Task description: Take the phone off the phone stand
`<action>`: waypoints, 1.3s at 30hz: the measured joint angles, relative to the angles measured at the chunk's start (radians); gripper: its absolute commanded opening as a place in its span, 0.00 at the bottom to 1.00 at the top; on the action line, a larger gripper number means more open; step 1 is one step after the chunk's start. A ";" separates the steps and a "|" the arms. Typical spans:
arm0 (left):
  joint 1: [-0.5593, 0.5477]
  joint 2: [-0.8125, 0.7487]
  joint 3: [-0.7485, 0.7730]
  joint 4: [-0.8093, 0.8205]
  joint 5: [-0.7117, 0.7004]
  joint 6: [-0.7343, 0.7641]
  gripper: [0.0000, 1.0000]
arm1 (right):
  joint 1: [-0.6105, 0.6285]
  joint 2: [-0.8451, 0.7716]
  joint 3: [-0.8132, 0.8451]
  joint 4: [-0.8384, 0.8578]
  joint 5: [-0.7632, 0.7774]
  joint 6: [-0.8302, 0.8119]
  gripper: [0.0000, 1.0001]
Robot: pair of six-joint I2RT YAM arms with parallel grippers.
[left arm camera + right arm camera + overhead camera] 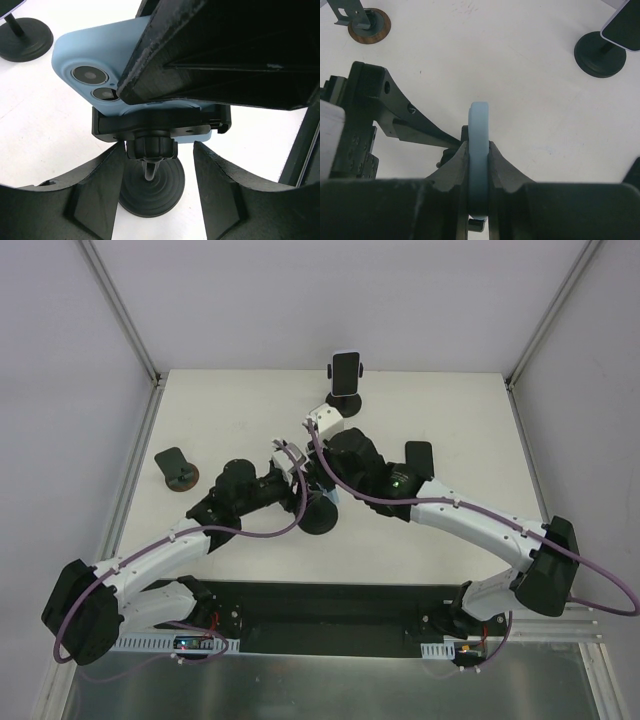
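- While both arms meet mid-table in the top view, the left gripper (298, 492) and right gripper (326, 490) crowd right over the phone stand (318, 521).
- Left wrist cam: the light blue phone (95, 57) sits in the stand's cradle, and the left gripper's fingers (95, 200) are spread apart either side of the stand's neck.
- Right wrist cam: the right gripper's fingers (454, 167) are squeezed onto the phone's thin edge.
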 measured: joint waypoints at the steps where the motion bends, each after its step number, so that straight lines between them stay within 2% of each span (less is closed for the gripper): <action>1: 0.000 -0.010 -0.001 0.001 0.000 -0.001 0.55 | 0.000 -0.003 -0.006 0.009 -0.004 -0.003 0.01; 14: 0.014 0.000 -0.008 -0.012 0.011 -0.052 0.51 | 0.003 -0.043 -0.072 0.086 -0.077 -0.070 0.01; 20: 0.034 0.000 -0.008 -0.022 0.031 -0.075 0.40 | 0.003 -0.061 -0.101 0.115 -0.110 -0.093 0.01; 21: 0.038 0.000 -0.008 -0.023 0.035 -0.079 0.37 | 0.003 -0.062 -0.103 0.119 -0.113 -0.095 0.01; 24: 0.040 0.000 -0.008 -0.023 0.060 -0.089 0.18 | 0.003 -0.063 -0.106 0.127 -0.123 -0.105 0.01; 25: 0.040 -0.001 -0.008 -0.023 0.062 -0.098 0.13 | 0.003 -0.063 -0.106 0.126 -0.125 -0.107 0.04; 26: 0.040 -0.001 -0.008 -0.023 0.069 -0.104 0.04 | 0.003 -0.063 -0.106 0.126 -0.126 -0.109 0.08; 27: 0.040 -0.001 -0.008 -0.023 0.071 -0.106 0.00 | 0.003 -0.063 -0.106 0.126 -0.127 -0.110 0.14; 28: 0.040 -0.001 -0.008 -0.023 0.074 -0.108 0.00 | 0.003 -0.063 -0.106 0.126 -0.127 -0.110 0.22; 31: 0.045 -0.001 -0.008 -0.023 0.081 -0.106 0.00 | 0.004 -0.063 -0.106 0.124 -0.130 -0.100 0.30; 39: 0.047 -0.001 -0.008 -0.023 0.084 -0.099 0.00 | 0.024 -0.032 -0.043 0.054 -0.090 -0.068 0.36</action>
